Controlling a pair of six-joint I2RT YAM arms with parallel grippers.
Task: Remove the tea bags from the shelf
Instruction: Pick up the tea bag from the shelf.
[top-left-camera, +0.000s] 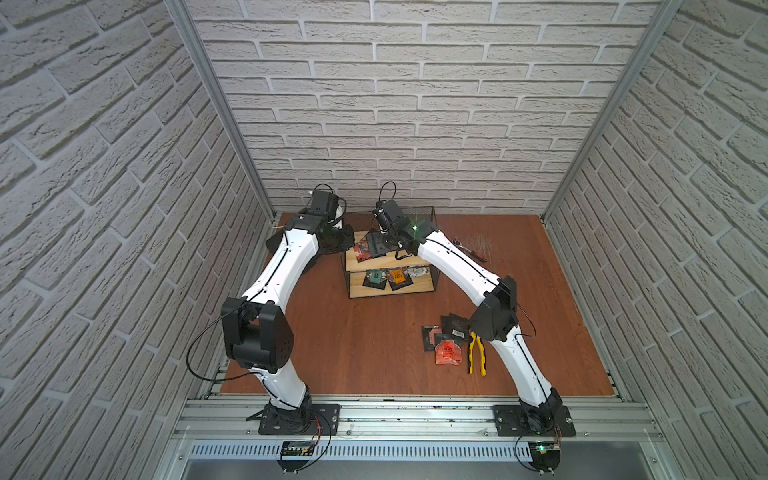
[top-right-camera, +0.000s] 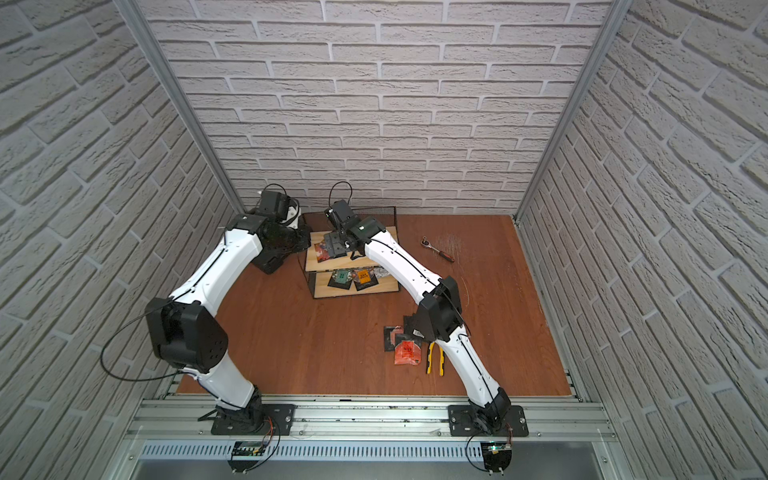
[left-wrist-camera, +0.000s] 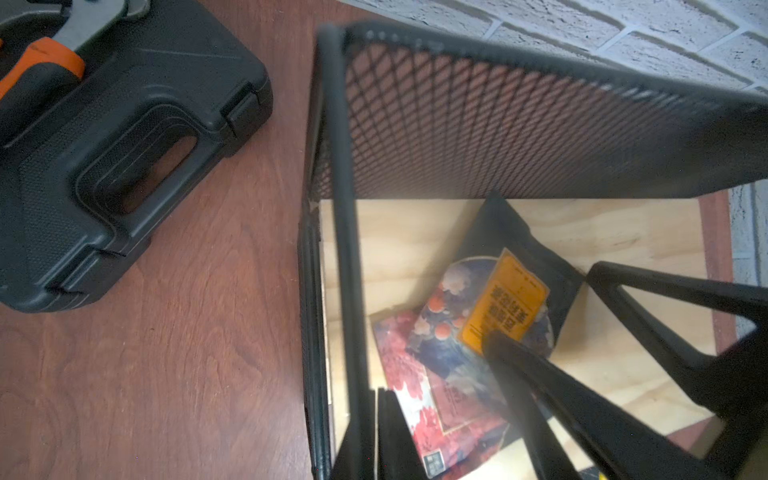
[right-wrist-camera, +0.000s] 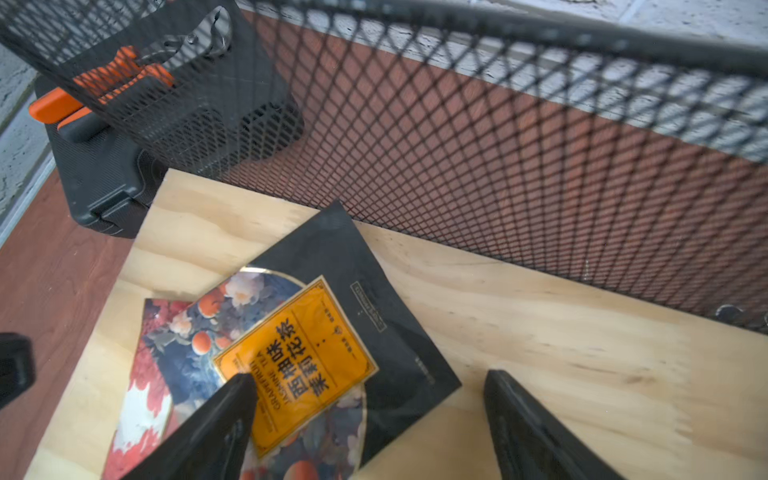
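Right jaws apart over orange-label tea bag on shelf top board, left jaws together; lower, pinch bag edge, lift clear of mesh.

The left arm, white-shelled with black joints, rises from its base, folds sharply at the bulky black left elbow and reaches forward, its black left wrist turned downward. The left gripper, a pair of black parallel fingers, has its jaws pressed together and shows only at the edge of the left wrist view. The matching right arm bends at the right elbow and leans forward and inward. The right gripper points down, its black fingers spread wide apart, clamping nothing.
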